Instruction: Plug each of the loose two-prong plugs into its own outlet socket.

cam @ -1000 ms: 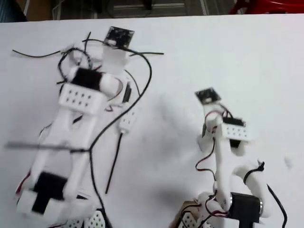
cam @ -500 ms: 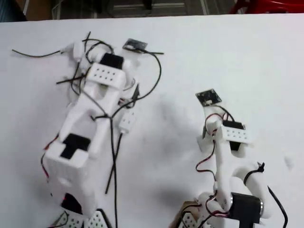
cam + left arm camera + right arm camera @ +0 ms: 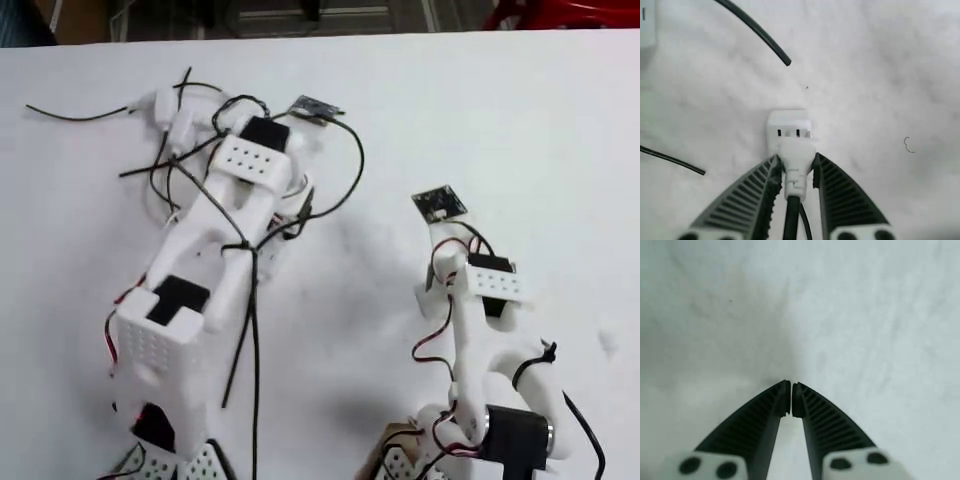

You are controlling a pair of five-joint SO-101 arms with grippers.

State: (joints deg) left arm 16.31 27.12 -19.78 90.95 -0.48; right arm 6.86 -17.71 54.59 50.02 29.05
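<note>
My left gripper (image 3: 795, 167) is shut on a white two-prong plug (image 3: 796, 160) whose black cable runs back between the fingers. The plug's front end rests against a small white outlet socket (image 3: 789, 122) lying on the white table; two slots show on the socket's face just above the plug. The prongs are hidden. In the high view the left arm (image 3: 215, 250) stretches from the near left toward the table's middle. My right gripper (image 3: 791, 399) is shut on nothing, just above bare table, and the right arm (image 3: 480, 285) stands at the near right.
More white plug and socket pieces (image 3: 170, 110) lie at the far left among tangled black wires (image 3: 150, 170). Loose black wire ends (image 3: 760, 32) lie close to the socket. A black cable (image 3: 245, 340) trails toward the front edge. A white block edge (image 3: 646, 22) sits nearby.
The left arm has swung to the right and its wrist has shifted right and a little nearer, dragging the black cable loop along. The right arm has stayed still.
</note>
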